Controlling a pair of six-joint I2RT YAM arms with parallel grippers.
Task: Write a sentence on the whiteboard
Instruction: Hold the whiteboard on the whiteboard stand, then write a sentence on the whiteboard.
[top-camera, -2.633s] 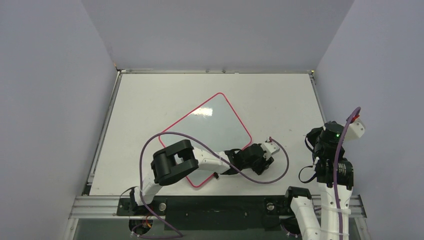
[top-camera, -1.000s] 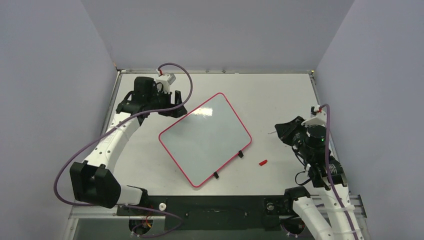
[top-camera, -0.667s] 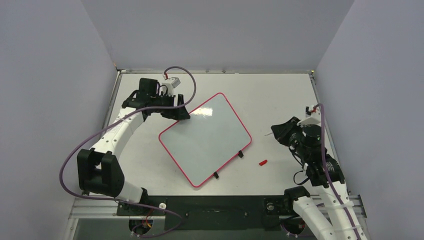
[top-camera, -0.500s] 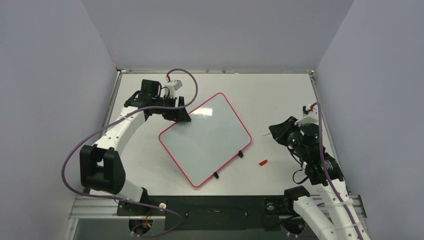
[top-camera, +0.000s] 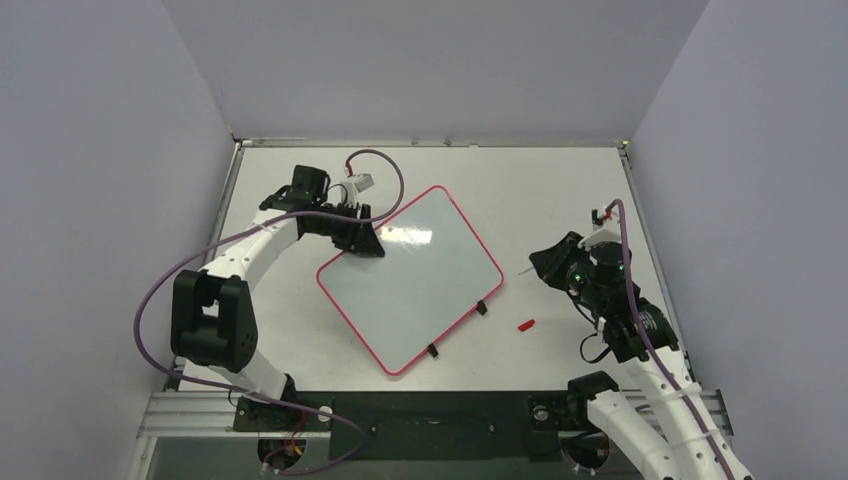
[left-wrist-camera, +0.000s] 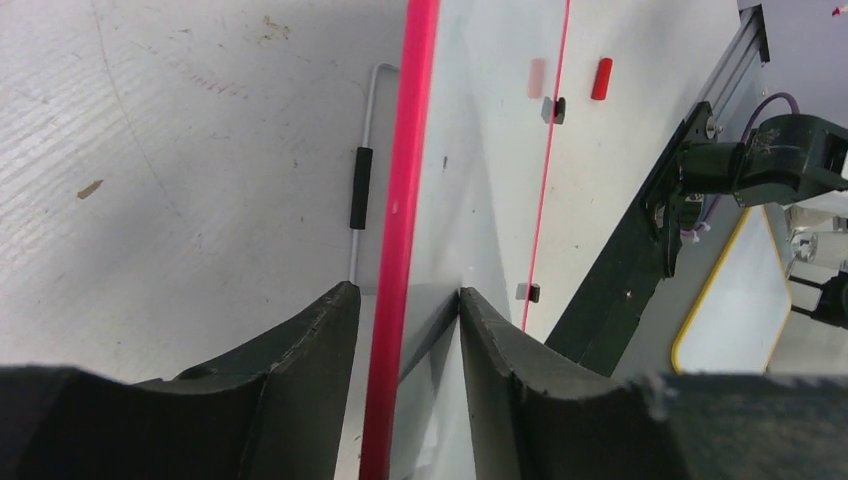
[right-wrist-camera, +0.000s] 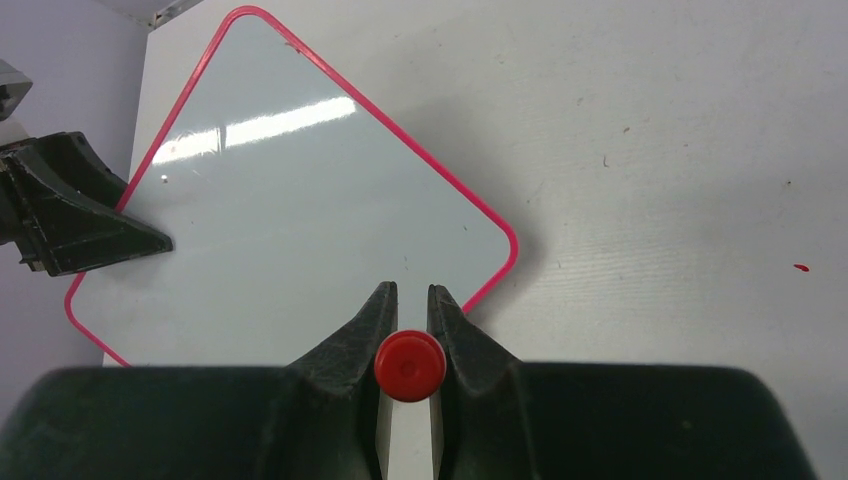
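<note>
Left gripper (left-wrist-camera: 405, 295) straddling upper-left edge of large flat white rectangular red-bordered whiteboard (top-camera: 420, 290), jaws part open, gaps showing both sides. Right gripper (right-wrist-camera: 408, 290) clamping red-ended marker (right-wrist-camera: 410, 366), right of board. Whiteboard propped up at a tilt frame centre on white table (top-camera: 560, 190), turned diamond-wise. Counting: one whiteboard, two small black clips (top-camera: 481, 308), one loose small red cap (top-camera: 524, 324) lower right.

top: high, looking down | left wrist: edge-on, very near | right wrist: farther off — all share whiteboard (top-camera: 410, 280)

The whiteboard (top-camera: 415, 285) is seen white, edged in red-pink — its clips (top-camera: 481, 308) black, the marker (right-wrist-camera: 410, 366) and cap (top-camera: 525, 324) red
</note>
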